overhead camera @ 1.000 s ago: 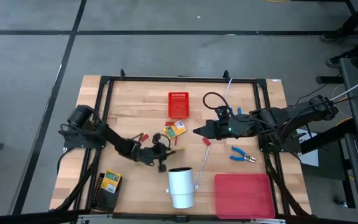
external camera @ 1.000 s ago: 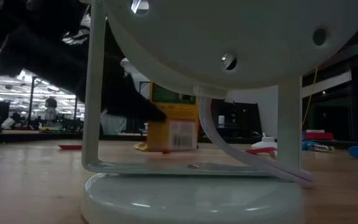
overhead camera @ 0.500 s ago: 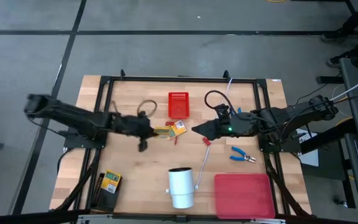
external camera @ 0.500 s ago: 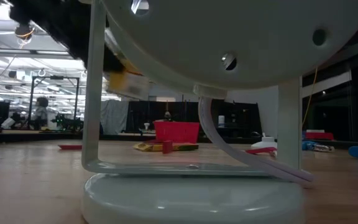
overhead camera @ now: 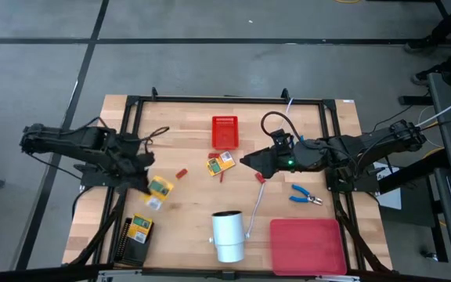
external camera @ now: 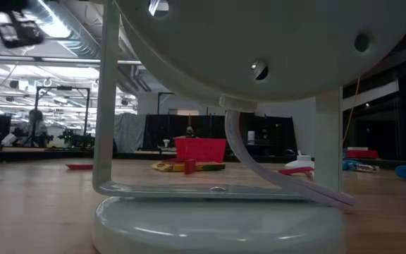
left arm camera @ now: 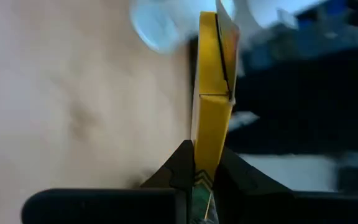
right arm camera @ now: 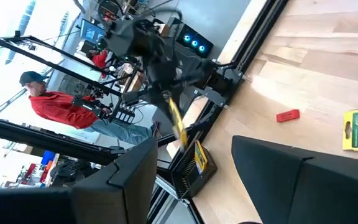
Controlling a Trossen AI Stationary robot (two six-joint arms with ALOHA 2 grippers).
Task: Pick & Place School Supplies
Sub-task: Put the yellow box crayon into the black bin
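My left gripper has its fingers closed narrow on the thin edge of a yellow-and-green box. The box stands edge-on between them, lifted over the left part of the table.

Read as a clock from above, with 12 at the far edge, the black holder lies at about 7 o'clock from the held box, near the front-left corner. I think this is where it goes. To do it well I need a firm squeeze, because so little of the box is gripped. I should turn it flat, lower it beside the box already there, and let go only when it rests.

My right gripper waits with fingers part open, at about 3 o'clock from the middle box.

Count:
- Boxes: three. One held, one in the holder, one at the table middle.
- Small red blocks: four.
- Blue-handled tool: I see only one.
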